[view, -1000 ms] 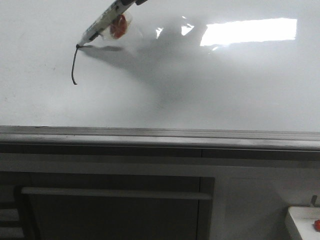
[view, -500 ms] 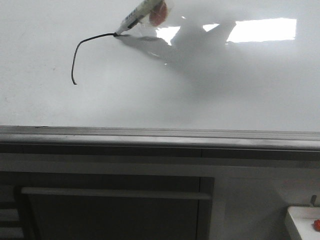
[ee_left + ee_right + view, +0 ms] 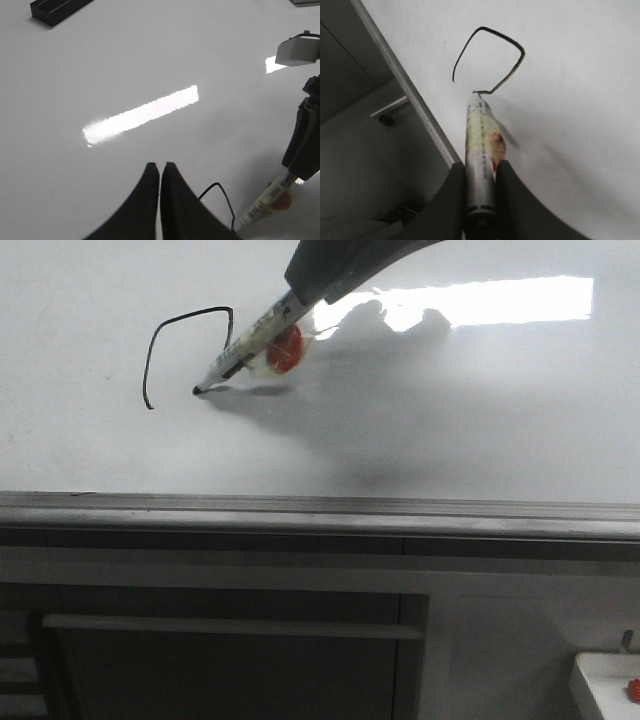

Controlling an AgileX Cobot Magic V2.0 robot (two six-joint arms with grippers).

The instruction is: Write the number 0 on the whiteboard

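Note:
The whiteboard (image 3: 450, 420) fills the upper front view, glossy white with a bright reflection. On it runs a thin black marker line (image 3: 190, 312), the number 0 as an open angular loop: left side, top and right side drawn, with a gap at the bottom. My right gripper (image 3: 305, 290) is shut on a pale marker (image 3: 250, 343), whose tip touches the board at the line's lower right end. The right wrist view shows the marker (image 3: 480, 145) clamped between the fingers and the line (image 3: 492, 34) beyond it. My left gripper (image 3: 160, 167) hovers over the board, shut and empty.
A grey metal ledge (image 3: 320, 508) runs along the board's lower edge. Below it is a cabinet front with a horizontal bar handle (image 3: 230, 626). A white tray (image 3: 600, 685) with a small red thing sits at the bottom right. A black block (image 3: 55, 9) lies on the board's far side.
The marker tip drew the top stroke to the right, then came down and left, adding the right side of the loop. The right gripper has dropped into the front view.

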